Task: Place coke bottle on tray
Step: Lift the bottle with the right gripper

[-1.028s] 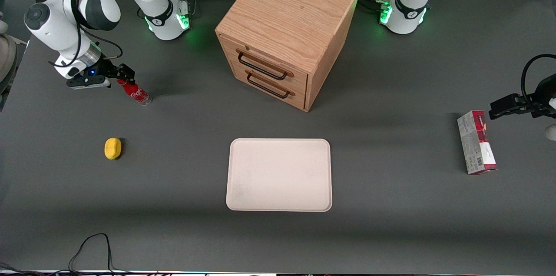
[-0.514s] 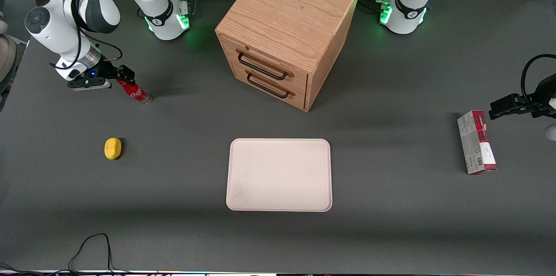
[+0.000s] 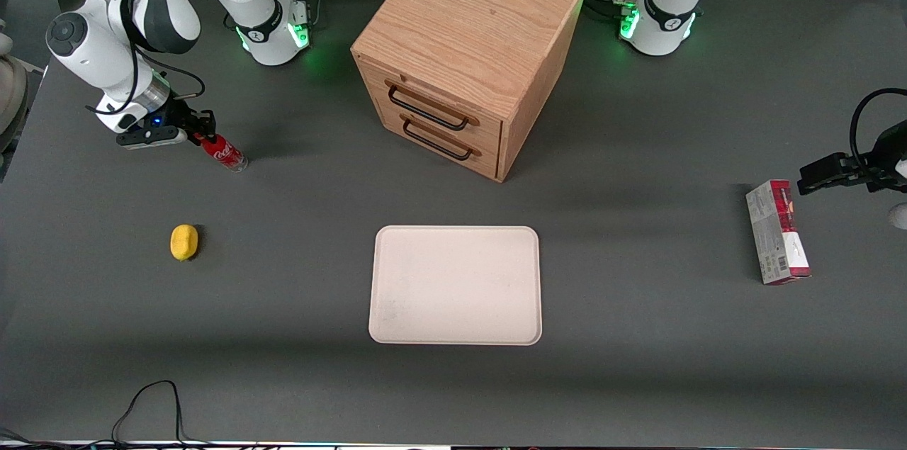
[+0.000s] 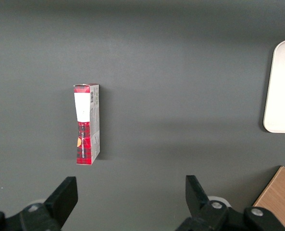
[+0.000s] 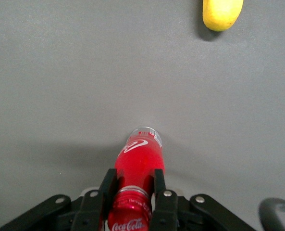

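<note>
Coke bottle (image 3: 222, 152) toward working arm's end of table (image 3: 638, 379), upright; stands w/ clear base on table, cap end up in gripper (image 3: 202, 132). Fingers (image 5: 160, 192) closed against neck, one per side, just below cap. Arm reaches down w/ wrist angled. Tray (image 3: 455, 285) well apart, mid-table, nearer cam than wooden cabinet (image 3: 468, 53). Lemon (image 3: 184, 242) nearer cam than bottle.
</note>
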Controlling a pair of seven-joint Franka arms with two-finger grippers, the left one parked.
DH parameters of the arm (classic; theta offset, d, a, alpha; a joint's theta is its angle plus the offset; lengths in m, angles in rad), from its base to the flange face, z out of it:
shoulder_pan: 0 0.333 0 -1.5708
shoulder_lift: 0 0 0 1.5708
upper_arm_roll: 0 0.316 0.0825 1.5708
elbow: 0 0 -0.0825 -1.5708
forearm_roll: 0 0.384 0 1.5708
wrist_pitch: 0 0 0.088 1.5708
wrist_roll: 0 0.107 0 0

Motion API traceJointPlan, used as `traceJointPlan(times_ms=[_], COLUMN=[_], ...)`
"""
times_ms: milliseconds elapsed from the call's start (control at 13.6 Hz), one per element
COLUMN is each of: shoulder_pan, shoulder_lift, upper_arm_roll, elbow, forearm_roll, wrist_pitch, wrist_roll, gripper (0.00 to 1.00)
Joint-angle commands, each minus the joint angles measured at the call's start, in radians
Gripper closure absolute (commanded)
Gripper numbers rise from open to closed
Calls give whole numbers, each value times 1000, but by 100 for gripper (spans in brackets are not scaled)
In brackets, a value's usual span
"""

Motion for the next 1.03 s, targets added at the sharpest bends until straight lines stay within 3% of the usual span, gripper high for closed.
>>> traceJointPlan(times_ms=[0,147,441,955], shoulder_pan=[11,11,11,96], shoulder_lift=[-12,-14,-43,18], upper_arm_roll=[-16,-16,-2,4], elbow=[-21,-2,191,789], forearm_roll=[-20,-20,-18,-6], wrist_pitch=[8,-18,-278,-831], wrist_roll=[-8,-8,-1,5], gripper=[89,89,89,89])
